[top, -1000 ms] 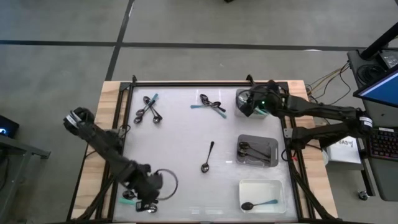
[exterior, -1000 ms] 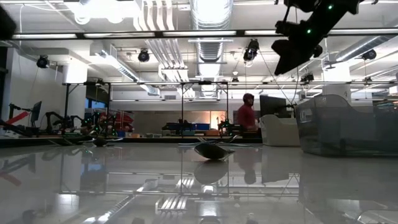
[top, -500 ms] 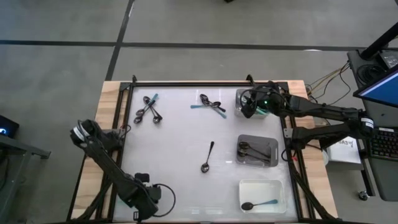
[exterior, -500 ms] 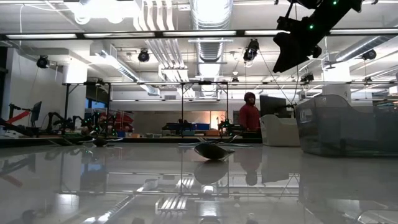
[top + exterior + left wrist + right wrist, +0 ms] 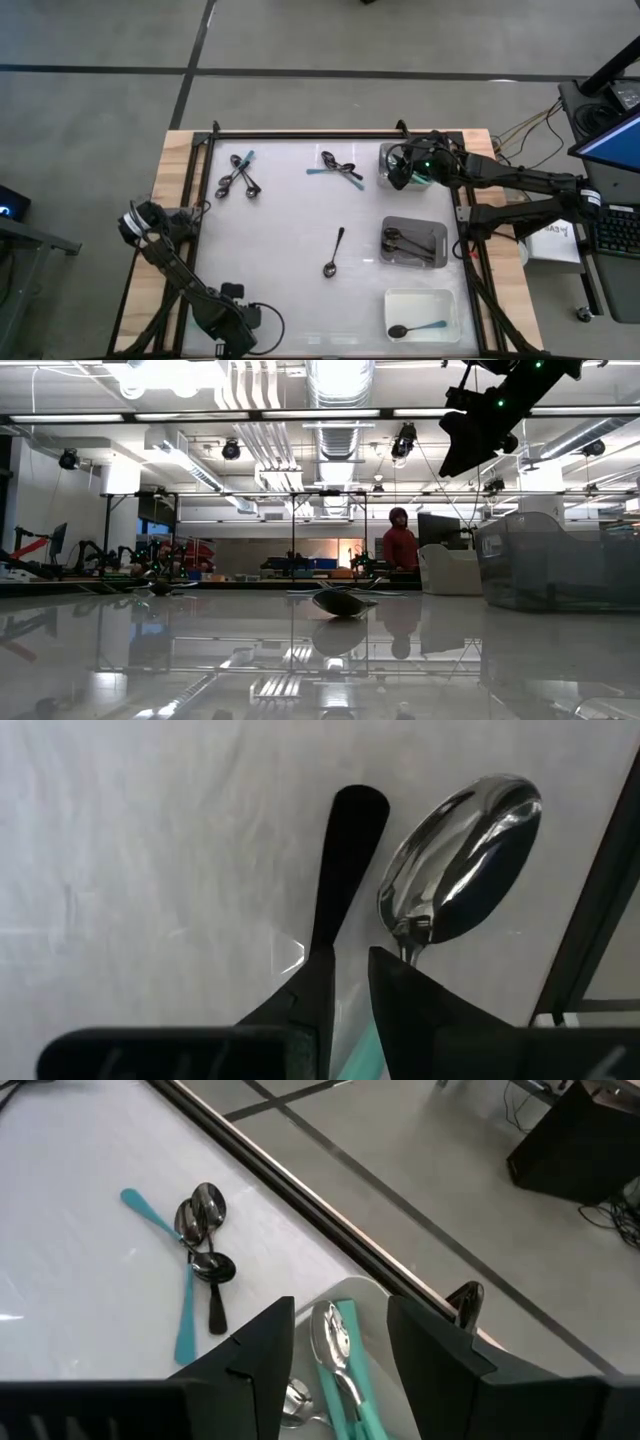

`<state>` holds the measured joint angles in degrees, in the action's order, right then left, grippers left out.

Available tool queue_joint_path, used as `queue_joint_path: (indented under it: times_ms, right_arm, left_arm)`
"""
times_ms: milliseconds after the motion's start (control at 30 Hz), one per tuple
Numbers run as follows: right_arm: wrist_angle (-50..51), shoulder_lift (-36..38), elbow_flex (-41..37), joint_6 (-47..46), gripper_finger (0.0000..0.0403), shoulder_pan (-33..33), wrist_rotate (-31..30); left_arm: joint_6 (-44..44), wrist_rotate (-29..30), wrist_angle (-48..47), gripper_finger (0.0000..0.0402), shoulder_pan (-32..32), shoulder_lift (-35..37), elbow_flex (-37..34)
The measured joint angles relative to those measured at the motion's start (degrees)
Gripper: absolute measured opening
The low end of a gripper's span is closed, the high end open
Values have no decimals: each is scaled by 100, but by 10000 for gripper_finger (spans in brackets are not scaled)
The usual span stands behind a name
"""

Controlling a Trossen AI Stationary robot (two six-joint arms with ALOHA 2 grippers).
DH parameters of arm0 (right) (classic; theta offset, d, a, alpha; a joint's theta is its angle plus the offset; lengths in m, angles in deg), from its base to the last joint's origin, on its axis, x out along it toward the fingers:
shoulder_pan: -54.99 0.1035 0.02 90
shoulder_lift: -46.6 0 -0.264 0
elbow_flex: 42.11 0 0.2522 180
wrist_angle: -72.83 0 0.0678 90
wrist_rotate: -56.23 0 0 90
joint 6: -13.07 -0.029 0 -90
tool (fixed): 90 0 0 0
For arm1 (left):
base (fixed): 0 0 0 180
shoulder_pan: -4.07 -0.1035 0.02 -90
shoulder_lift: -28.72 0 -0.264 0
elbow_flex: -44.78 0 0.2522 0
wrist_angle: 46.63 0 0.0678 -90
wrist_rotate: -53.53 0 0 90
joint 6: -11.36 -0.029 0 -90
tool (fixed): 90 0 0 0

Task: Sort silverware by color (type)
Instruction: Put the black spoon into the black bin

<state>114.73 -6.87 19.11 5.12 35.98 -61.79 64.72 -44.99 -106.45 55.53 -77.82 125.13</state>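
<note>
My left gripper [image 5: 233, 338] is at the table's near left corner, pointing down, slightly open over a spoon with a silver bowl [image 5: 462, 855] and a teal handle. My right gripper [image 5: 340, 1315] hangs open above a clear container [image 5: 397, 166] at the far right, which holds teal-handled spoons [image 5: 335, 1352]. Loose silverware lies flat on the white table: one cluster [image 5: 240, 176] at the far left, another [image 5: 340, 168] at the far middle, and a single dark spoon [image 5: 333, 252] in the centre. My left gripper does not yet pinch the spoon between its two fingers, which come from above and point down. A strip of the teal handle [image 5: 352, 1055] shows between them. The bowl sticks out past the fingertips; the right finger hides the neck. Whether the bowl touches the table I cannot tell.
A grey tray [image 5: 436, 228] with dark spoons sits at the right. A white tray [image 5: 448, 300] at the near right holds a dark-bowled, teal-handled spoon. Black frame rails [image 5: 300, 134] run along the table's edges. A person [image 5: 400, 545] stands in the room beyond.
My left gripper has sunk toward the table and gone toward its near edge, staying slightly open, and is now over the teal-handled spoon.
</note>
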Motion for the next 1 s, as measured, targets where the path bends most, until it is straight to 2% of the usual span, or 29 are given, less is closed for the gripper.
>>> queue_joint_path:
  times_ms: [1000]
  right_arm:
    - [22, -4, 0, -60, 153, 0, 1]
  left_arm:
    - [-76, 52, -606, 50, 225, 162, 14]
